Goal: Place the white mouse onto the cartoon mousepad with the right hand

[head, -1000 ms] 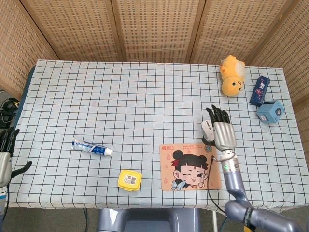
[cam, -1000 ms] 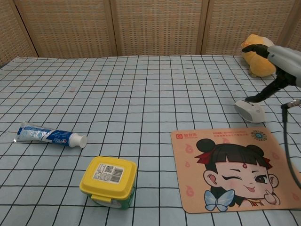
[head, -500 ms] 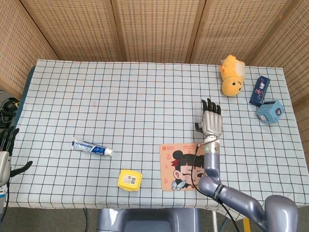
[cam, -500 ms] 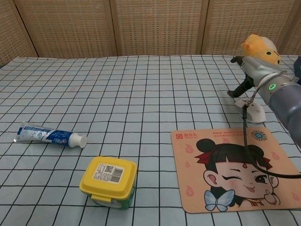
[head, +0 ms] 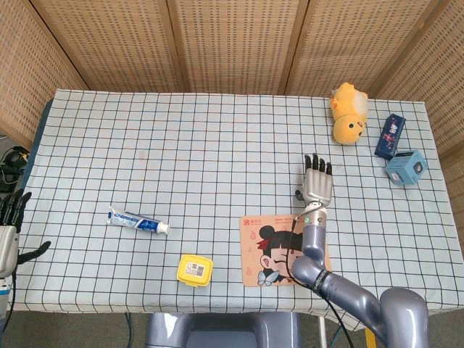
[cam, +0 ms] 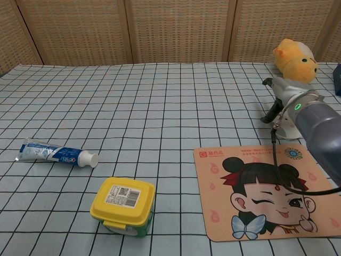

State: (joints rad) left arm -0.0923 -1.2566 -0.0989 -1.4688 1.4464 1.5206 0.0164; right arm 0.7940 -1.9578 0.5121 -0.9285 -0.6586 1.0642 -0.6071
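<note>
The white mouse [cam: 285, 128] lies on the checked cloth just beyond the far right corner of the cartoon mousepad [head: 254, 254] [cam: 213, 213]. My right hand [head: 317, 180] [cam: 281, 90] lies over the mouse with its fingers stretched out and apart, pointing away from me. Its thumb hangs at the mouse's left side. In the head view the hand hides the mouse. I cannot see a closed grip on it. My left hand [head: 9, 230] hangs at the table's lower left edge with its fingers spread and holds nothing.
A yellow plush toy [head: 348, 112] [cam: 295, 58] sits at the far right, with two blue boxes [head: 390, 135] [head: 406, 167] beside it. A toothpaste tube [head: 138, 222] [cam: 56, 152] and a yellow-lidded container [head: 195, 269] [cam: 123, 205] lie left of the mousepad.
My right hand has shifted left and slightly away, from beside the mouse to over it, and its forearm now crosses the mousepad's right part. The mouse and left hand have not moved.
</note>
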